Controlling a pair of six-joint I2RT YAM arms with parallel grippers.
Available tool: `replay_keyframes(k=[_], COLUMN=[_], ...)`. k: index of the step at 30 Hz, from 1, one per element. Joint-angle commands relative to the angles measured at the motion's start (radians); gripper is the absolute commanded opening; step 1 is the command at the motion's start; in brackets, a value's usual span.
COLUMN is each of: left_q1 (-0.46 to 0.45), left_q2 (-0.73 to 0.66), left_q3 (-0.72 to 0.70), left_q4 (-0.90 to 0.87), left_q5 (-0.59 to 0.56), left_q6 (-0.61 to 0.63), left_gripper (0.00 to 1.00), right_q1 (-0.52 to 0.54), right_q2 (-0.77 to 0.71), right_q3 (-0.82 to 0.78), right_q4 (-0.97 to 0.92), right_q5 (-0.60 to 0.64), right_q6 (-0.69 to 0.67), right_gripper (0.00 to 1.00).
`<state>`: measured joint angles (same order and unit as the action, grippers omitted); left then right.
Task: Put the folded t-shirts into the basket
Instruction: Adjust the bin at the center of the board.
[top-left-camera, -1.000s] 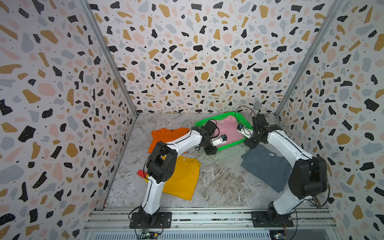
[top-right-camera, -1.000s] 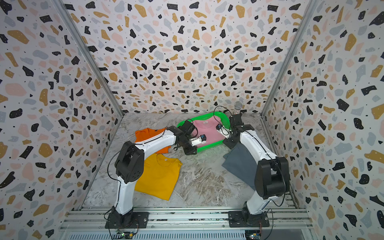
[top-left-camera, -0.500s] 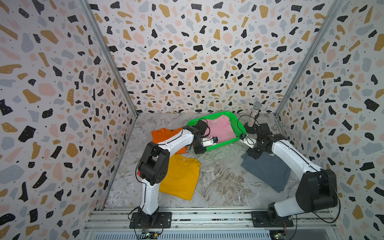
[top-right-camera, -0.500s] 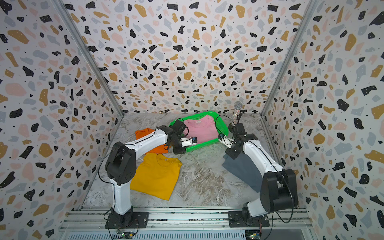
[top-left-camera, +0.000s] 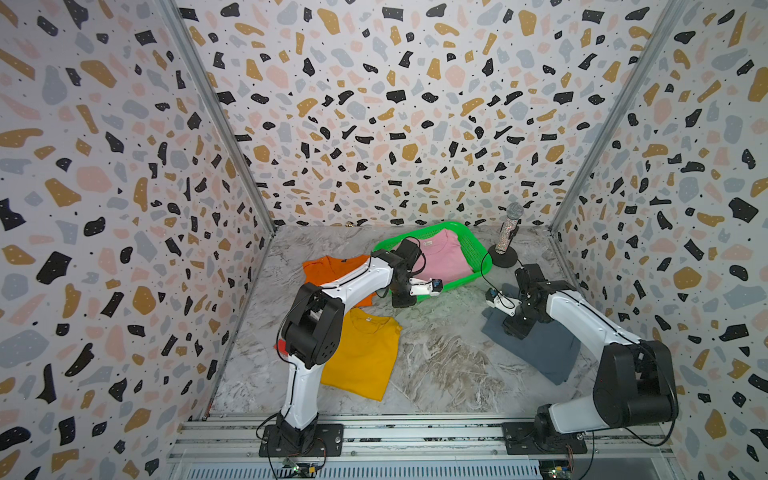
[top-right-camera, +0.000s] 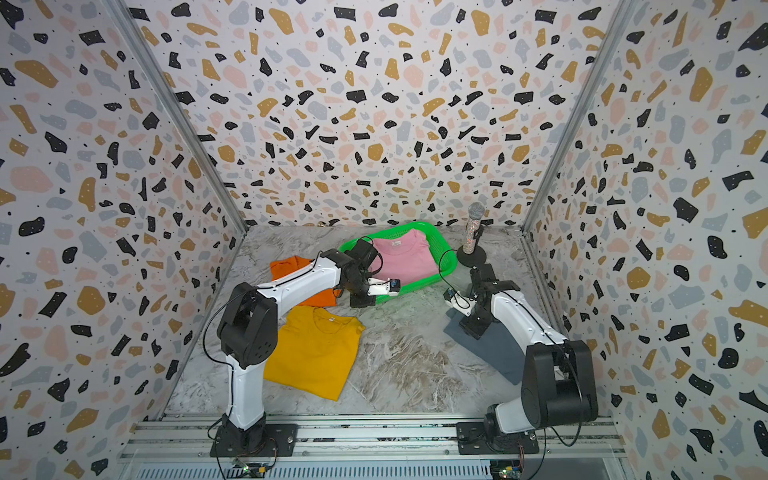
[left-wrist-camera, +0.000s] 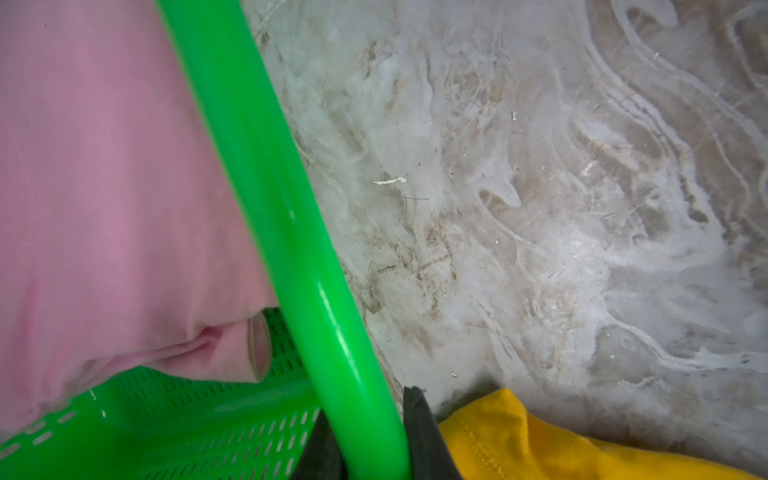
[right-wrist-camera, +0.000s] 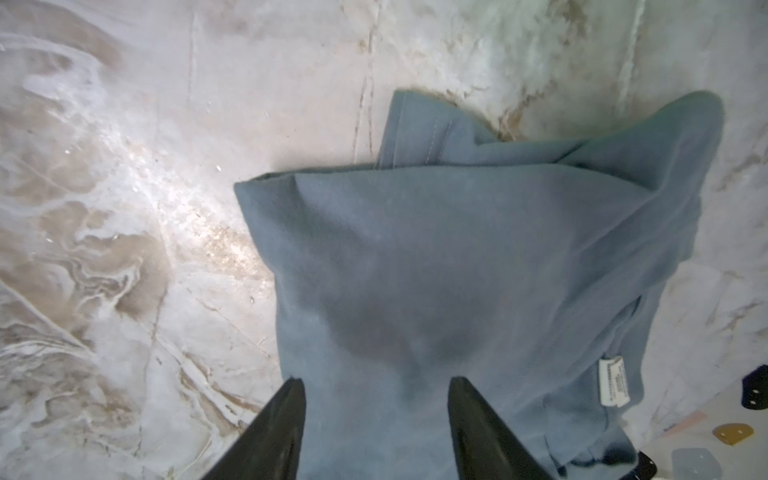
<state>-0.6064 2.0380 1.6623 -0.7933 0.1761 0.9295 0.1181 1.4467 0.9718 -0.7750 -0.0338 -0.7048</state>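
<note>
We see the bright green plastic basket, with low perforated walls, standing towards the back of the marbled grey tabletop. The folded pink fabric t-shirt lies inside it. Our left gripper is clamped on the basket's near rim; in the left wrist view a dark finger sits against each side of the green bar. The folded orange fabric t-shirt lies on the table just beside the basket, partly under the left arm. The folded mustard yellow fabric t-shirt lies nearer the arm bases. Our right gripper hangs over the folded grey-blue fabric t-shirt with its jaws apart, gripping nothing. That shirt lies on the table outside the basket. A glittery microphone on a round black stand stands upright near the basket's far corner.
</note>
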Motion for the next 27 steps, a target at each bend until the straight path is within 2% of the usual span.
replay_keyframes(k=[1, 5, 10, 12, 16, 18, 21, 25, 27], left_q1=[-0.008, -0.01, -0.015, -0.016, -0.015, -0.015, -0.014, 0.002, 0.02], left_q2=[0.036, 0.072, 0.087, 0.077, 0.03, -0.008, -0.075, -0.173, -0.226], left_q3=[0.041, 0.106, 0.144, 0.137, 0.094, 0.063, 0.035, -0.012, -0.048], left_q4=[-0.054, -0.084, -0.104, -0.096, -0.039, -0.001, 0.019, 0.024, 0.029], left_q5=[0.036, 0.063, 0.085, 0.087, 0.086, 0.078, 0.047, 0.032, 0.035], left_q6=[0.076, 0.098, 0.117, 0.112, 0.059, 0.017, -0.056, -0.145, -0.198], left_gripper=[0.14, 0.11, 0.11, 0.16, 0.38, 0.44, 0.5, 0.53, 0.54], right_q1=[-0.017, -0.018, -0.018, -0.017, -0.016, -0.015, -0.012, -0.004, 0.011], right_q2=[-0.002, 0.011, 0.031, 0.047, 0.102, 0.125, 0.139, 0.121, 0.1], right_q3=[-0.015, -0.036, -0.043, -0.044, -0.041, -0.043, -0.062, -0.098, -0.124], right_q4=[-0.046, -0.06, -0.085, -0.082, -0.049, -0.035, -0.012, -0.006, -0.009], right_q5=[-0.007, -0.022, -0.1, -0.134, -0.145, -0.149, -0.137, -0.152, -0.172], right_q6=[-0.044, -0.09, -0.139, -0.148, -0.144, -0.147, -0.164, -0.206, -0.236], right_gripper=[0.6, 0.61, 0.64, 0.67, 0.68, 0.66, 0.58, 0.32, 0.21])
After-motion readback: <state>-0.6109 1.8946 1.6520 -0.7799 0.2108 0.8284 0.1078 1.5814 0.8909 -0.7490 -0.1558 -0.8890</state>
